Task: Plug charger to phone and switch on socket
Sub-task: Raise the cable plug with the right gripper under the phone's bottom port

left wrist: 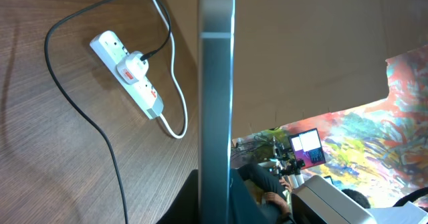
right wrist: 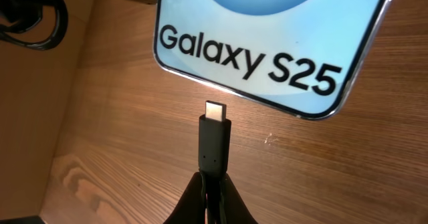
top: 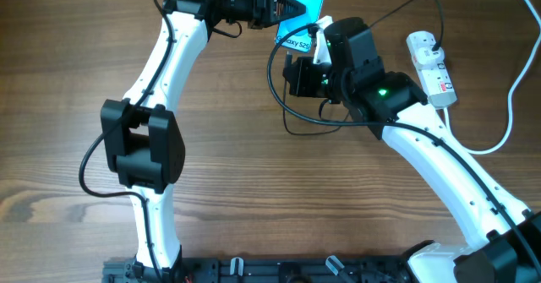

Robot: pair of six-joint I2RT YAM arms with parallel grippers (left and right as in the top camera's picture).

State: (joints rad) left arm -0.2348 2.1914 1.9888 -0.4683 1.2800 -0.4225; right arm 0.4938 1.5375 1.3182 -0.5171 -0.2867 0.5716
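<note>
Right hand (right wrist: 212, 192) around charger (right wrist: 215, 140), tip just short of phone (right wrist: 267, 43) edge

Between my black right fingers (right wrist: 190, 200) sits the slim black charger connector (right wrist: 215, 144), tipped in silver. The flat rectangular phone (right wrist: 267, 37) glows pale cyan-blue, its white strip lettered "Galaxy S25" in black. The white plastic power strip (left wrist: 107, 47) bears small red marks. The wooden table (top: 254, 190) is brown and grain-streaked.

Workshop-like lab, wooden table (top: 254, 190), monitor (left wrist: 307, 147), colourful mural (left wrist: 394, 110)
</note>
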